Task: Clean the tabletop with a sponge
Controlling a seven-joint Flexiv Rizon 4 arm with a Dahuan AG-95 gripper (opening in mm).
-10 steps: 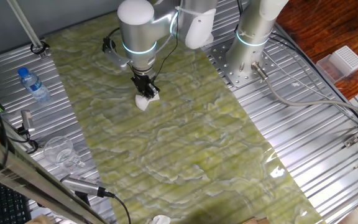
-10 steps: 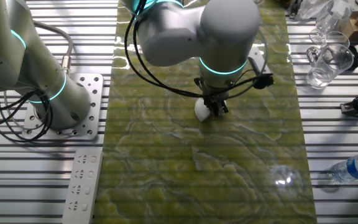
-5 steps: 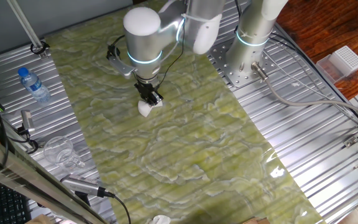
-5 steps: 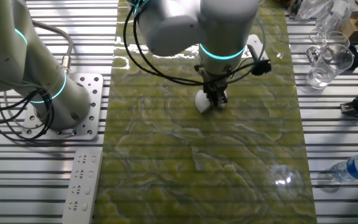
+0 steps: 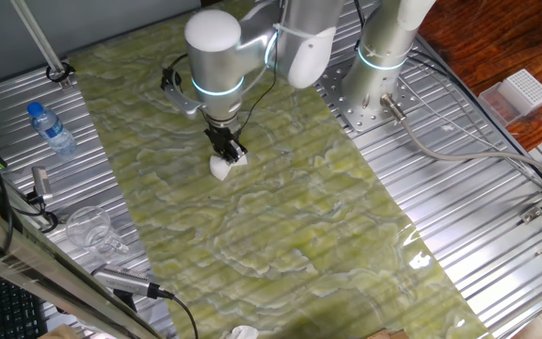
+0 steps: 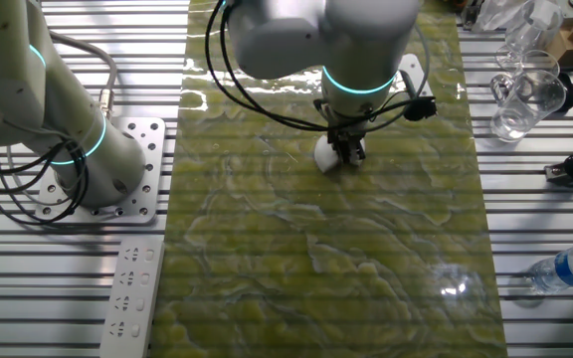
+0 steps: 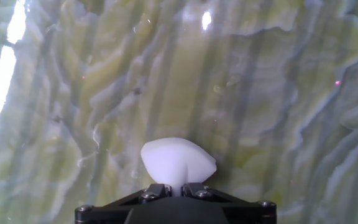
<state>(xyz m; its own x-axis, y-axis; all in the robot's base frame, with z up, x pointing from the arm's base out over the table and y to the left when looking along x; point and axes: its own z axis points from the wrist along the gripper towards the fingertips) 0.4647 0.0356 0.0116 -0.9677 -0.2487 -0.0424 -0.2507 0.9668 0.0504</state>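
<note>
Between my jaws sits the sponge (image 7: 178, 163), pinched at its top so the white body bulges out below; it looks soft and light, easy to squash. My gripper (image 5: 226, 150) is clenched on it. The sponge seems to press on the yellow-green surface (image 6: 366, 268), though contact is hard to confirm.

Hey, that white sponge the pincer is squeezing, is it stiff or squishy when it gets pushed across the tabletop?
Probably squishy: the sponge bulges rounded where the pincer pinches it. Likely light, since a narrow grip holds it. On the glossy tabletop it should slide rather than roll.
</note>
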